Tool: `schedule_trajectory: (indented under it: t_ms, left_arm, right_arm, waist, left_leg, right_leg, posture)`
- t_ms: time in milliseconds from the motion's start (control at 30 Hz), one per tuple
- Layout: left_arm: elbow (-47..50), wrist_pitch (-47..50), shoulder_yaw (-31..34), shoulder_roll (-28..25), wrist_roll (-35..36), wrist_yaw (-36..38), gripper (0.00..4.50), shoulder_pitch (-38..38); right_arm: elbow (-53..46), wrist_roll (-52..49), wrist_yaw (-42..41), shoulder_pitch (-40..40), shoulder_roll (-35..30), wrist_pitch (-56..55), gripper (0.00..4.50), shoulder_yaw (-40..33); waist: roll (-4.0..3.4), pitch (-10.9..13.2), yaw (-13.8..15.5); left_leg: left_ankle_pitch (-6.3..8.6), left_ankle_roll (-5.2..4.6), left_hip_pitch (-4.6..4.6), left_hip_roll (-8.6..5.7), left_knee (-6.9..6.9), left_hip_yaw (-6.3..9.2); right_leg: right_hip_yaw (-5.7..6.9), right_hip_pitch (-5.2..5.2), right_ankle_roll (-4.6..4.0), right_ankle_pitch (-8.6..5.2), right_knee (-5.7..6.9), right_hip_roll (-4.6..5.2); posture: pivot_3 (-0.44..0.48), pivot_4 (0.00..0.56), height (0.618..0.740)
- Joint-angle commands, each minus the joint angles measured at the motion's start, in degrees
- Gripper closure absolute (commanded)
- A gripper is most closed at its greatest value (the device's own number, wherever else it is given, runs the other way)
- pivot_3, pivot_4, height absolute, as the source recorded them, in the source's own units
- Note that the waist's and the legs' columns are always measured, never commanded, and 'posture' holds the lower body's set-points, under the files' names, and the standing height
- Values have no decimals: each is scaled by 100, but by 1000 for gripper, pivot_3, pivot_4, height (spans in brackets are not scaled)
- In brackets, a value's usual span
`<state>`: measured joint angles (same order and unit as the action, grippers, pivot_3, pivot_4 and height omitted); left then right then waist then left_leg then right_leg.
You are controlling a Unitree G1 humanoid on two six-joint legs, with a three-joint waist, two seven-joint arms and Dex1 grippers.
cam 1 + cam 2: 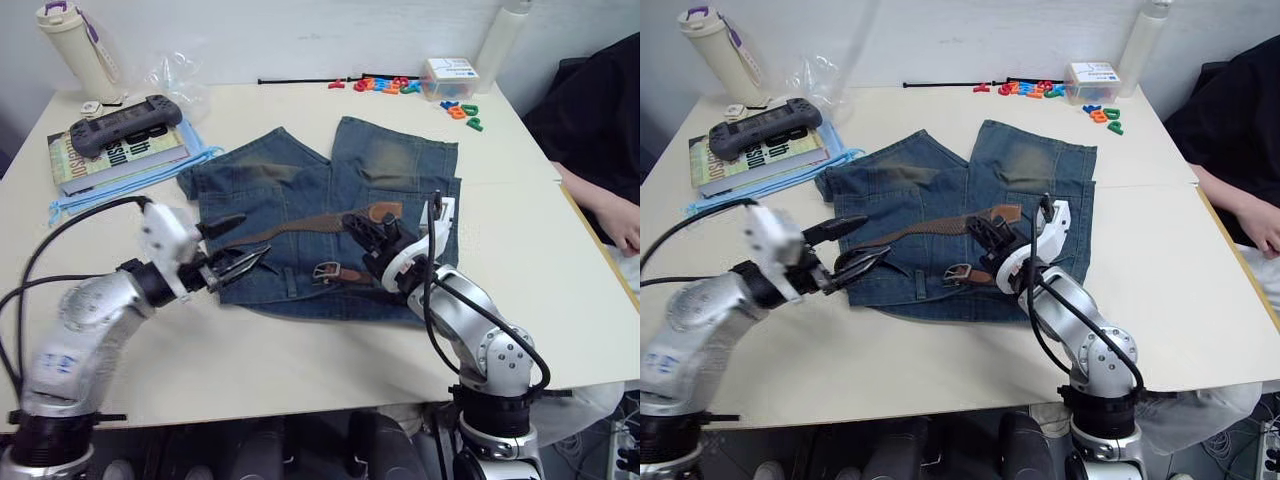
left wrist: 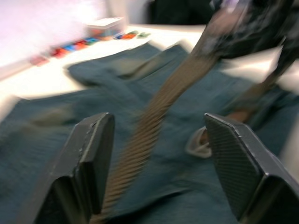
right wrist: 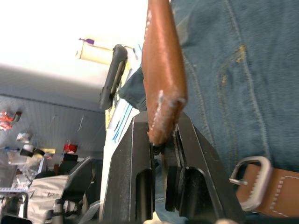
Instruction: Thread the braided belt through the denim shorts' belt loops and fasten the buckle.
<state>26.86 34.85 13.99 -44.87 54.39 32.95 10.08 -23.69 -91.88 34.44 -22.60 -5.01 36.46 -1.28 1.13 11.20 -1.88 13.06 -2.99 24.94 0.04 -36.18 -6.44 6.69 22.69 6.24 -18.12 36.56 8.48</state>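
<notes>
The shorts point(image 1: 320, 215) lie flat in the middle of the table point(image 1: 300, 370), with the legs pointing to the top of the frame. The belt point(image 1: 300, 228) lies across them, from the left side to the middle. Its buckle point(image 1: 326, 270) rests on the shorts, low and near the middle.

The right gripper point(image 1: 368, 236) is over the shorts, just right of the middle. From the head views you can see it at the brown leather tip point(image 3: 161, 70) of the belt, but not how it holds it. The right wrist view shows more: the two black fingers point(image 3: 140, 158) are pinched tight on the leather tip, and the buckle sits close by at the lower right of that frame.

The left gripper point(image 1: 235, 252) is at the left edge of the shorts. Its fingers point(image 2: 91, 149) are spread wide and hold nothing. The left wrist view shows the belt running between them, without touching them.

At the upper left of the frame are a book point(image 1: 110, 155), a game controller point(image 1: 125, 122) and a bottle point(image 1: 75, 45). Colored letters point(image 1: 385, 85) lie at the top. A person's hand point(image 1: 622, 225) rests at the right edge.
</notes>
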Motion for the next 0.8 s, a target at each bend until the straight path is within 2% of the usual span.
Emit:
schedule_trajectory:
  t_ms: [33,100,167,300,400,500,700,800]
  left_arm:
    - [184,1175,480,-230,2747,-433,1049,-172]
    - [-88,1385,387,-148,3897,-1108,1049,-363]
    - [-357,1366,6,148,4752,-2082,1049,-519]
    - [-600,964,-486,798,5791,-3670,1049,-516]
    - [-665,671,-470,1929,5861,-4557,1049,-329]
    - [-650,453,-303,2799,5861,-5140,1049,-62]
    - [-589,252,16,3696,5861,-5906,1049,296]
    - [-599,256,122,3912,5861,-6047,1049,407]
  right_arm:
    - [27,113,-244,-235,19,61,4500,131]
    - [129,243,-366,-368,37,112,4500,227]
    - [205,361,-509,-492,33,201,4500,307]
    - [288,549,-703,-625,-2,305,4500,362]
    - [285,623,-773,-672,5,374,4500,363]
    - [241,651,-774,-640,46,409,4500,348]
    - [169,685,-753,-534,87,439,4500,331]
    - [148,707,-740,-512,109,435,4500,322]
  waist:
    - [-3,2,-6]
    - [-3,2,-2]
    - [-4,2,3]
    - [-2,1,23]
    - [6,-4,34]
    - [12,-8,37]
    - [14,-9,27]
    - [15,-9,41]
  left_leg:
    - [0,0,-9,-2,0,1]
    - [1,1,-28,-4,2,0]
    - [4,0,-37,-5,4,-2]
    - [12,-13,-42,-10,4,-2]
    - [17,-22,-40,-19,1,-5]
    - [18,-23,-35,-21,0,-7]
    - [16,-21,-38,-17,0,-17]
    - [16,-22,-37,-17,-1,-18]
  right_leg:
    - [-3,-7,0,0,0,1]
    - [-11,-21,-2,-1,-3,1]
    - [-21,-24,-4,-2,-2,2]
    - [-37,-23,-5,-3,2,4]
    - [-51,-22,-4,-3,7,8]
    - [-50,-21,-2,-2,24,7]
    - [-51,-20,-2,-2,23,0]
    - [-51,-20,-2,-2,1,1]
  posture:
    - [0,150,717]
    - [0,150,717]
    - [0,150,717]
    - [0,150,717]
    - [0,150,717]
    - [0,150,717]
    - [0,150,717]
    - [0,150,717]
